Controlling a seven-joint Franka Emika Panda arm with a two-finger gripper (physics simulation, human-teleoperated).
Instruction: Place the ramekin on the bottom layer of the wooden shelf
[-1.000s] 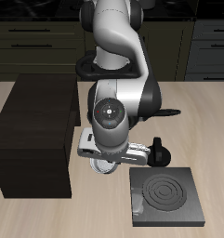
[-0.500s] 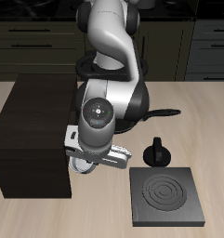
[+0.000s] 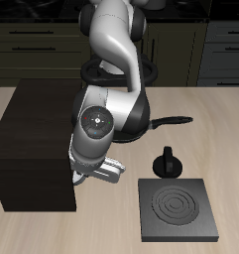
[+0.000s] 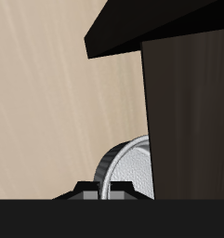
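Exterior view first, taking the wooden shelf [image 3: 37, 144] as the landmark: this big, very dark brown box stands toward one end of the table [image 3: 101, 233], its flat top facing the camera and its open side turned toward the middle of the table. Just beside that open side, low down, the arm has brought the gripper [image 3: 91, 175] to the shelf's near corner; the grey wrist body covers most of the claw, so only the pale finger block shows, touching or almost touching the shelf's edge. The ramekin itself cannot be made out in this view, hidden under the wrist. Farther from the shelf and farther back lies the black frying pan [image 3: 141, 119], its handle pointing away from the shelf. Beyond that, well apart from the shelf, the small black stove knob [image 3: 167, 162] stands upright, and just in front of it, nearer the table's front edge, the flat black square stove plate [image 3: 178, 209] lies with its ring marks facing up. In the wrist view the ramekin [image 4: 132, 172] shows as a light grey round rim with a pale speckled inside, sitting right at the claw, just past the finger parts; part of it is hidden behind the shelf's dark upright panel, with the shelf's board jutting out over it. Whether the fingers are clamped on the cup or merely around it, I cannot tell from either view.
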